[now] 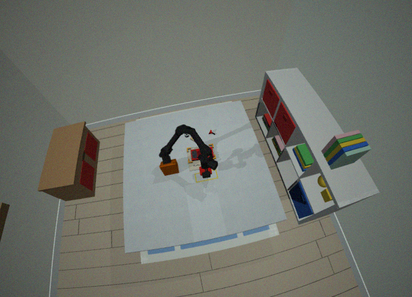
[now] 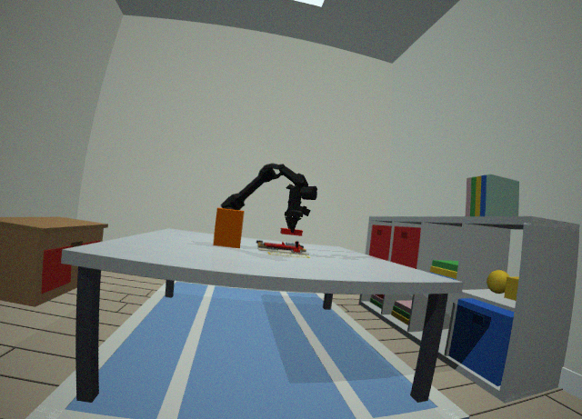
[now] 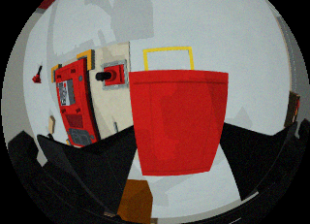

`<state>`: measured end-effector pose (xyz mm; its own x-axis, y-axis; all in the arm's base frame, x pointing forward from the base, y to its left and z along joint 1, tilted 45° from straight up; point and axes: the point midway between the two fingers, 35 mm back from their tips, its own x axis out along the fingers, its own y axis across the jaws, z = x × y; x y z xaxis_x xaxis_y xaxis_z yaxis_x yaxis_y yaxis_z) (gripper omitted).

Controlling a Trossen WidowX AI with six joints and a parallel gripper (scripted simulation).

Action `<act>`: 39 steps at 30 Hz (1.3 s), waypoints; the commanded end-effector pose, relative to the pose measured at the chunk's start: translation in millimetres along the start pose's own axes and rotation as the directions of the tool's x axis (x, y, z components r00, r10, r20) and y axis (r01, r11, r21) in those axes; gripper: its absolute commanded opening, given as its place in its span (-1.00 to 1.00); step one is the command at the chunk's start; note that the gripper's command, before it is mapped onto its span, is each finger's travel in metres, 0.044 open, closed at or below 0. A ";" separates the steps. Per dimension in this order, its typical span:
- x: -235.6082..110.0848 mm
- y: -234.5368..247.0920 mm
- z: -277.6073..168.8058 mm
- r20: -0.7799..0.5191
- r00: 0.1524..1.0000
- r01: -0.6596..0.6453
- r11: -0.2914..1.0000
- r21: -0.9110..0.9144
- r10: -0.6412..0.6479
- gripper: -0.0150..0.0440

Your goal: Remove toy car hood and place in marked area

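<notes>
Above the table (image 2: 197, 264), the gripper (image 2: 292, 228) is clamped on the red hood (image 2: 291, 232), which hangs clear of the toy car (image 2: 278, 245) and its tan base plate (image 3: 111, 104). In the wrist view the hood (image 3: 177, 122) fills the centre, with the yellow-outlined marked area (image 3: 169, 51) just past its far edge; the car (image 3: 74, 104) sits off to the left.

My read: transport step, about halfway. To do it well, carry the hood on until it sits square over the yellow outline, then descend straight down, keep it level, open only once it rests flat, and lift clear so nothing touches the fingers.

The table is pale grey with dark legs, and the arm stands on an orange pedestal (image 2: 220, 238). A small red part (image 1: 210, 131) lies well apart from the car. The room has a blue striped rug (image 2: 235, 349), a wood floor, a brown cabinet (image 2: 28, 245) and a grey shelf unit (image 2: 540, 224) with coloured bins.
</notes>
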<state>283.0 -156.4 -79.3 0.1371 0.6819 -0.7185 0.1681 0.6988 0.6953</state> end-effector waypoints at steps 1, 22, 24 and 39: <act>1.3 -2.9 -0.7 0.000 1.000 0.003 1.000 -0.005 -0.003 -0.49; 13.7 -3.4 0.4 0.000 1.000 0.003 1.000 -0.005 -0.003 -0.49; 14.8 -3.4 0.5 0.000 1.000 0.003 1.000 -0.005 -0.003 -0.49; 23.7 -3.5 1.0 0.000 1.000 0.003 1.000 -0.005 -0.003 -0.49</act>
<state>285.9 -144.6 -97.2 0.1336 0.6777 -0.7230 0.1600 0.7053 0.6907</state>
